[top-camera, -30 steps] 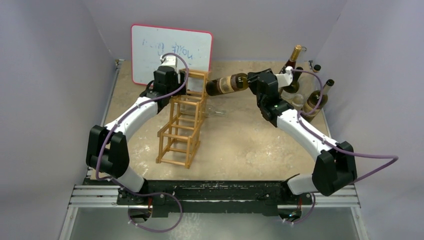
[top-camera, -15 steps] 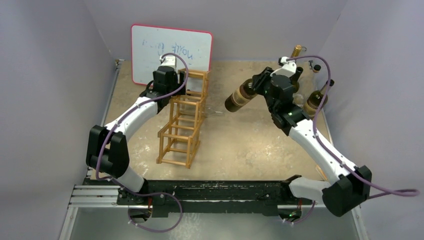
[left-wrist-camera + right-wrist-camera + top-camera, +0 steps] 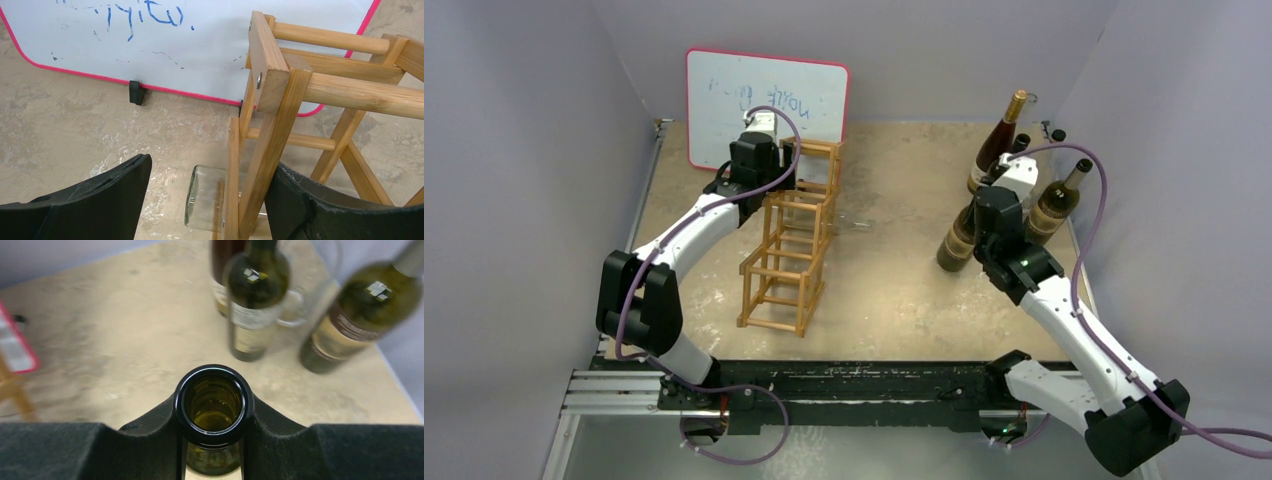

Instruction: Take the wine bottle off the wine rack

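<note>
On the table's right side, top view: right gripper [image 3: 985,220] pinched the wine bottle [image 3: 955,248] by its neck, base down, well apart from the wine rack [image 3: 786,262], near other bottles [image 3: 1054,205]. Left wrist view: left gripper [image 3: 210,172] spread around a rack post, whiteboard [image 3: 175,45] behind. Right wrist view: fingers [image 3: 150,435] clamped the bottle's open neck.

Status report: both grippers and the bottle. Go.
Left gripper open, straddling a wine rack post. Right gripper shut on wine bottle neck, bottle near upright, off the rack. Other bottles stand close beyond it.
</note>
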Motion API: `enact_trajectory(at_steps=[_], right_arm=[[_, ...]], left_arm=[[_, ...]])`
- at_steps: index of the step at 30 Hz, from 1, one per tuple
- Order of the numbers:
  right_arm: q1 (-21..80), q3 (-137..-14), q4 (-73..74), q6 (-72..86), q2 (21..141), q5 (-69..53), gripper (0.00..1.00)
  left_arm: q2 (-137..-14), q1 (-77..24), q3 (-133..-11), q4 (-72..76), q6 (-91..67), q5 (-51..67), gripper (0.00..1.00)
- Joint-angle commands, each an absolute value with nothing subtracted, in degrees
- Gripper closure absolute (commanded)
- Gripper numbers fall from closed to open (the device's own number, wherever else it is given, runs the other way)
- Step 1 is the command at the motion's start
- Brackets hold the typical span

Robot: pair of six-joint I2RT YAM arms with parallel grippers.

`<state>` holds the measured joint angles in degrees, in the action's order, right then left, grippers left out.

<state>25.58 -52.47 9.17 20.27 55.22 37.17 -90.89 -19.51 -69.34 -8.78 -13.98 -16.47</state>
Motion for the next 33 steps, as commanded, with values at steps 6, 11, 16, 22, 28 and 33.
enact_trajectory(at_steps=[6,11,16,22,28,33], right_arm=[[22.47,-54.22,12.67,28.9,57.22,56.04,1.0],[18.94,-54.27,10.46,30.43,57.8,55.78,1.0],[14.63,-54.18,5.49,29.74,59.01,53.56,1.0],[11.14,-57.22,2.14,28.44,62.79,51.2,1.0],[10.81,-58.71,2.68,28.06,66.54,51.85,0.98],[10.79,-58.11,4.27,27.9,66.7,50.01,0.79]], left_arm=[[-89.57,-18.66,-71.79,-8.11,-13.72,-17.92,0.22],[-89.73,-18.71,-71.87,-8.1,-13.71,-17.5,0.22],[-89.64,-18.69,-71.88,-8.11,-13.73,-17.42,0.22],[-89.6,-18.71,-71.98,-8.08,-13.71,-17.33,0.22],[-89.6,-18.59,-72.32,-8.26,-13.62,-17.24,0.22],[-89.69,-18.2,-72.39,-8.18,-14.02,-16.32,0.22]])
